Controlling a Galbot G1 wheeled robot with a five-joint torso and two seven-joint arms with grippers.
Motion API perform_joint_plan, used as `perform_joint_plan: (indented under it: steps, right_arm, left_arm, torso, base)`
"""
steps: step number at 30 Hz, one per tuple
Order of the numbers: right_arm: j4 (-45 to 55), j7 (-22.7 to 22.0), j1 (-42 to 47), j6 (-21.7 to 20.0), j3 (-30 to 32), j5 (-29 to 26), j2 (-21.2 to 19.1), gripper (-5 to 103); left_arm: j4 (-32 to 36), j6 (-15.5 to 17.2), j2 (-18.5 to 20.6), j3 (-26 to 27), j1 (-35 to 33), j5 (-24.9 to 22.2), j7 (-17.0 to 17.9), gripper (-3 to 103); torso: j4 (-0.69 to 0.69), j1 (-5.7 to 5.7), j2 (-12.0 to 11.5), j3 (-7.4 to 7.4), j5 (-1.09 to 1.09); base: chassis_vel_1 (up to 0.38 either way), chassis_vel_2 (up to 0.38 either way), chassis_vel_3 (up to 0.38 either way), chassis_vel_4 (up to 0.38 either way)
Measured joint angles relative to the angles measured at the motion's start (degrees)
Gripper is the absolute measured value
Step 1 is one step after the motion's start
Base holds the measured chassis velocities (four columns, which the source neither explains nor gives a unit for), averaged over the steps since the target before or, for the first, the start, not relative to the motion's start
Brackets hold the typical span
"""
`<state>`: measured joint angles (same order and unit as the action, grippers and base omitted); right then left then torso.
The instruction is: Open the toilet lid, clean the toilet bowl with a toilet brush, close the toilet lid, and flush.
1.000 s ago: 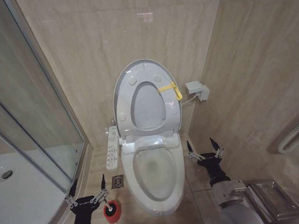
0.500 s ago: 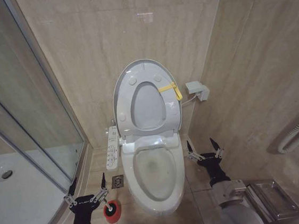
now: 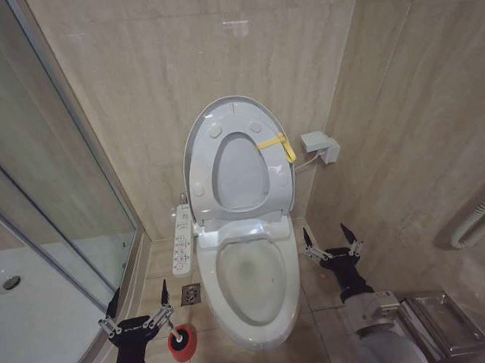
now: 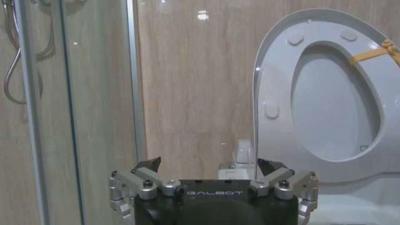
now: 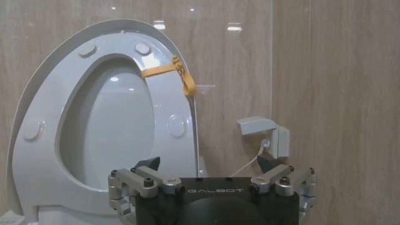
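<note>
Toilet lid (image 3: 234, 117): raised upright against the back wall together with the seat, yellow tag (image 3: 277, 146) at its rim. Left gripper (image 3: 137, 310): fingers spread, empty, low beside the red holder cup (image 3: 182, 343). Right gripper (image 3: 331, 239): fingers spread, empty, right of the toilet bowl (image 3: 251, 276), which lies uncovered between both.

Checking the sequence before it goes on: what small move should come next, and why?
Probably lower the left gripper onto the toilet brush just beside it: the toilet lid already stands raised, the toilet bowl lies exposed, and both the left and the right gripper are open and empty.
</note>
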<state>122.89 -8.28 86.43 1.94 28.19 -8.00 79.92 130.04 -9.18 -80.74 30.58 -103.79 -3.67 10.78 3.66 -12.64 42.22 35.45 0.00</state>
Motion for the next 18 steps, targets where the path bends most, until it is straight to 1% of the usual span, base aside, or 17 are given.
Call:
perform_joint_plan:
  steps: [18]
  right_arm:
    - [0.00, 0.00, 0.00, 0.00, 0.00, 0.00, 0.00, 100]
  left_arm:
    - [0.00, 0.05, 0.05, 0.02, 0.02, 0.01, 0.04, 100]
  torso:
    - [0.00, 0.00, 0.00, 0.00, 0.00]
  base:
    - [0.000, 0.000, 0.000, 0.000]
